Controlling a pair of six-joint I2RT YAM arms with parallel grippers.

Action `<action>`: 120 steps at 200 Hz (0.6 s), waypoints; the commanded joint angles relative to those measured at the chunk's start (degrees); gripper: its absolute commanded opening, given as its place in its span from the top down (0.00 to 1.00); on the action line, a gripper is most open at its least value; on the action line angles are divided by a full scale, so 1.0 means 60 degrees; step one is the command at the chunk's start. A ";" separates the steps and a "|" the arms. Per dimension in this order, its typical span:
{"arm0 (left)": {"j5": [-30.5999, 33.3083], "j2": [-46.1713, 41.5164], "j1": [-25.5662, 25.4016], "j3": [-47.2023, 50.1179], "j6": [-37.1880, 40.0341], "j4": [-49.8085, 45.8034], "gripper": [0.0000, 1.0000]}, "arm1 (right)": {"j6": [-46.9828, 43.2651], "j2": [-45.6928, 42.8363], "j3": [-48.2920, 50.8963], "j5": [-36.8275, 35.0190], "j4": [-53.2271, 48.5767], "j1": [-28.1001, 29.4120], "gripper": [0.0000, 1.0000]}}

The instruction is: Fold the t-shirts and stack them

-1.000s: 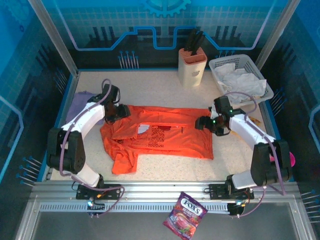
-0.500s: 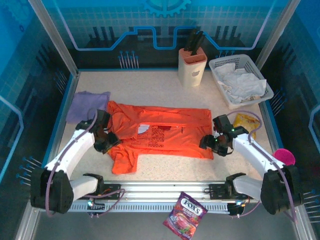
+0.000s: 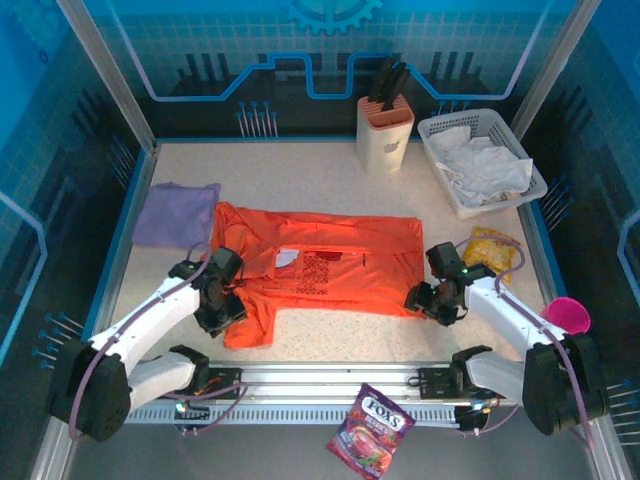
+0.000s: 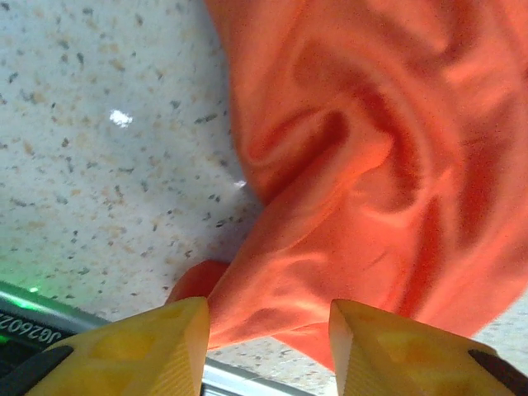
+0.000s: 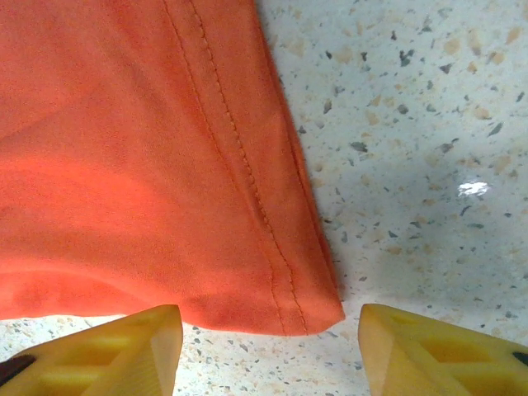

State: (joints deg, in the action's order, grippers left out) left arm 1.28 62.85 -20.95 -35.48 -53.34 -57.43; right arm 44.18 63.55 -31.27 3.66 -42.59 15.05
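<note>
While both arms lie folded low over the worktop (image 3: 300, 170), their forearms reach inward from the outer sides and each wrist tips down at the near edge of the orange-red t-shirt (image 3: 340, 250), which is spread mid-worktop.

Noted for the left claw (image 3: 230, 312): it sits at the shirt's near-left flap. Its yellow fingers (image 4: 140, 351) are apart with a rumpled orange fold running between them, not pinched.

Noted for the right claw (image 3: 422, 298): it sits over the near-right hem corner. Its fingers (image 5: 107, 351) are spread wide, and the corner lies flat between them.

The lavender t-shirt (image 3: 175, 212) lies far-left, just beside the orange collar end and apart from both claws.
</note>
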 commanded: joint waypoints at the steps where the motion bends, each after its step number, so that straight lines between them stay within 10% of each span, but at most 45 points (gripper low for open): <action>1: 0.0510 0.0223 -0.0342 0.0127 -0.0698 -0.0525 0.56 | 0.0210 -0.0080 0.0194 0.0126 -0.0163 0.0039 0.39; 120: 0.0391 0.0447 -0.1414 0.0875 -0.1757 0.0832 0.64 | 0.0667 0.0210 0.0600 0.0317 0.1029 0.0142 0.49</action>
State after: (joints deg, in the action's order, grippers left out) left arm 4.23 63.22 -28.16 -31.62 -61.49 -55.68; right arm 46.96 64.95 -28.82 5.02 -37.41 15.07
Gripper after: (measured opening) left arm 0.366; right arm 0.515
